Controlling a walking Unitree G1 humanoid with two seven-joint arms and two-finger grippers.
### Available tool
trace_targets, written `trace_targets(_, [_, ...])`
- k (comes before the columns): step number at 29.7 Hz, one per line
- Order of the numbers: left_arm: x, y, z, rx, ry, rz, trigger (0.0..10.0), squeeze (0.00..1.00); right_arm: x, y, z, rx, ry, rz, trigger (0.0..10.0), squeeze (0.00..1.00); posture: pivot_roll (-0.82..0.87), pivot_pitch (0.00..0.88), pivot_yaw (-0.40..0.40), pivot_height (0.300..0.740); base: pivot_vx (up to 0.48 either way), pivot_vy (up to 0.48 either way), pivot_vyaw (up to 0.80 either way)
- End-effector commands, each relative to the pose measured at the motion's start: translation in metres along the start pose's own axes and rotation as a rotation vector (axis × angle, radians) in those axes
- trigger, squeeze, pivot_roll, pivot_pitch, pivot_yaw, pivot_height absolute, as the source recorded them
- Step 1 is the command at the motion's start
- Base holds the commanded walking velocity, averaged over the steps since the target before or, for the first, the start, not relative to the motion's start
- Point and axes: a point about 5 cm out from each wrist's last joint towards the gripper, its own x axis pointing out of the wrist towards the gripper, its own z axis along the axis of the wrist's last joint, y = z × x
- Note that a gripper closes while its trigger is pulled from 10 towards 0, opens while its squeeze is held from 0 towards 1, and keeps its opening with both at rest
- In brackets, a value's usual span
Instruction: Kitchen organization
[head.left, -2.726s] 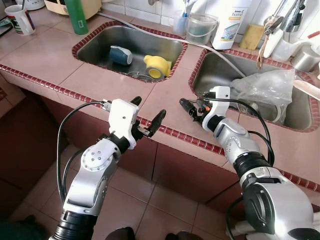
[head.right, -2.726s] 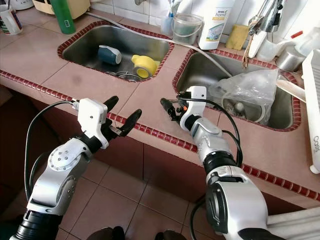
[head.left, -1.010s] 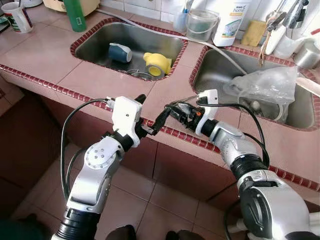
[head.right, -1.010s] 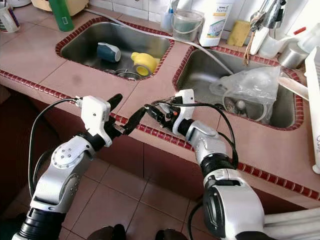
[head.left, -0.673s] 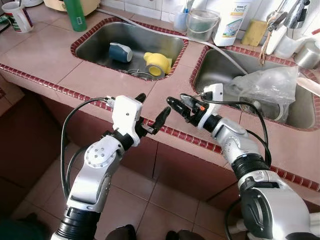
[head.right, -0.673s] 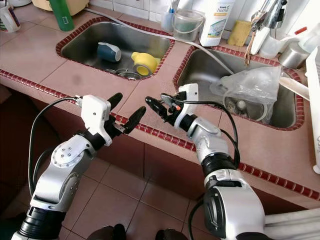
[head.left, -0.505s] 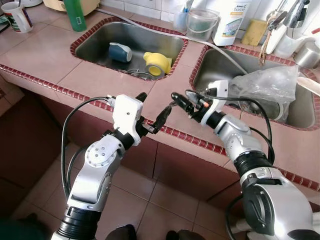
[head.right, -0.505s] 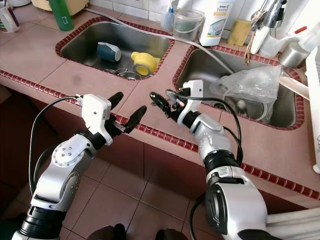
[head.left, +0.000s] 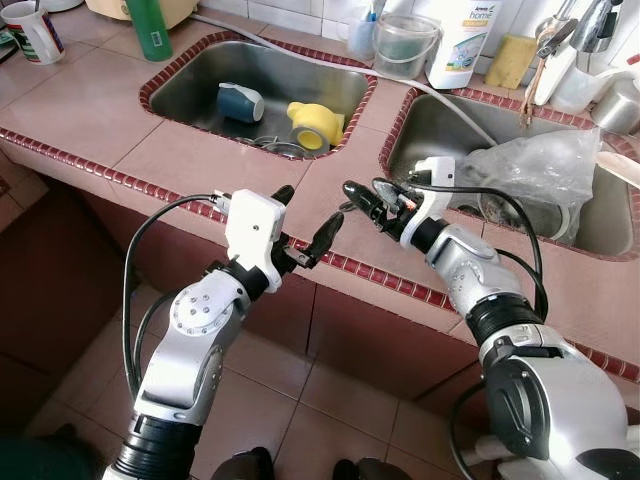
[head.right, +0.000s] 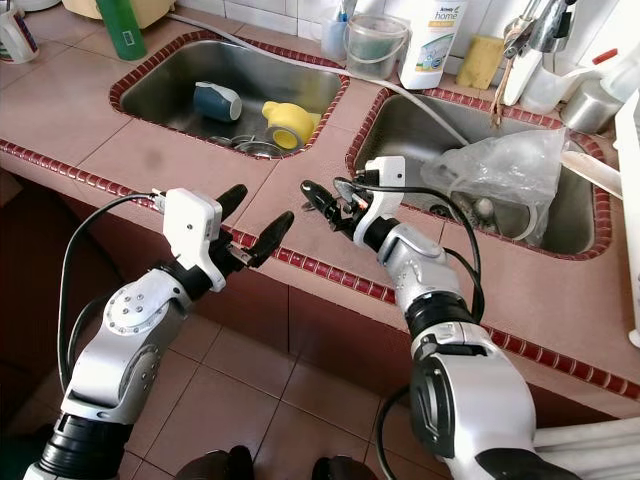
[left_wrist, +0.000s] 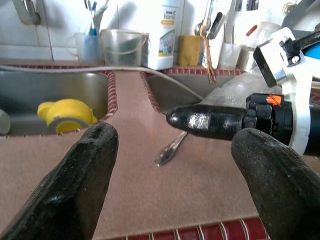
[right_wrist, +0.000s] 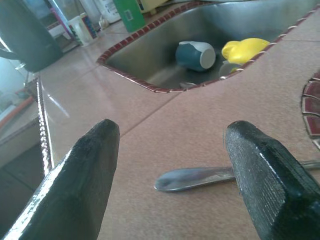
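A metal spoon (left_wrist: 170, 147) lies flat on the pink tiled counter (head.left: 190, 160) between the two sinks, its handle pointing toward the counter's front edge. My right gripper (head.left: 362, 198) hovers just over it, open, with the spoon under the gap between its fingers (right_wrist: 82, 170). My left gripper (head.left: 305, 212) hangs open in front of the counter's red-tiled edge, facing the right one, whose black finger (left_wrist: 210, 121) crosses its view. Neither holds anything.
The left sink (head.left: 190, 75) holds a blue mug (head.left: 240, 102) and a yellow cup (head.left: 315, 125). A crumpled plastic bag (head.left: 530, 170) lies in the right sink. A green bottle (head.left: 150, 30), a clear tub (head.left: 400, 50), a detergent bottle (head.left: 460, 40) and a sponge (head.left: 510, 60) line the back.
My right gripper swung out toward the left gripper near the counter edge, then drew back over the counter above the spoon. The left arm has barely moved.
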Motion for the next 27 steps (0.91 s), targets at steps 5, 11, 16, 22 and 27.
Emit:
trace_targets(5, [-0.005,-0.006,0.002,-0.005,0.003,-0.014,10.0,0.00,0.001,-0.003,0.005,-0.002,0.005,-0.041,10.0,0.00,-0.08,0.223,-0.049,0.740,0.000,0.000,0.00])
trace_targets(11, [-0.006,-0.006,0.001,-0.003,0.009,-0.009,10.0,0.00,0.000,-0.006,-0.001,0.051,0.036,-0.080,10.0,0.00,-0.07,0.229,-0.052,0.740,0.000,0.000,0.00])
trace_targets(16, [-0.007,-0.007,0.002,-0.004,0.011,-0.007,10.0,0.00,0.000,-0.009,-0.005,0.109,0.092,-0.116,10.0,0.00,-0.07,0.231,-0.054,0.740,0.000,0.000,0.00])
trace_targets(22, [-0.007,-0.007,0.002,-0.004,0.013,-0.005,10.0,0.00,0.001,-0.007,-0.004,0.087,0.090,-0.086,10.0,0.00,-0.07,0.232,-0.056,0.740,0.000,0.000,0.00])
trace_targets(27, [-0.006,-0.006,0.003,-0.003,0.012,-0.003,10.0,0.00,0.005,0.001,-0.005,0.087,0.095,-0.020,10.0,0.00,-0.07,0.231,-0.058,0.740,0.000,0.000,0.00])
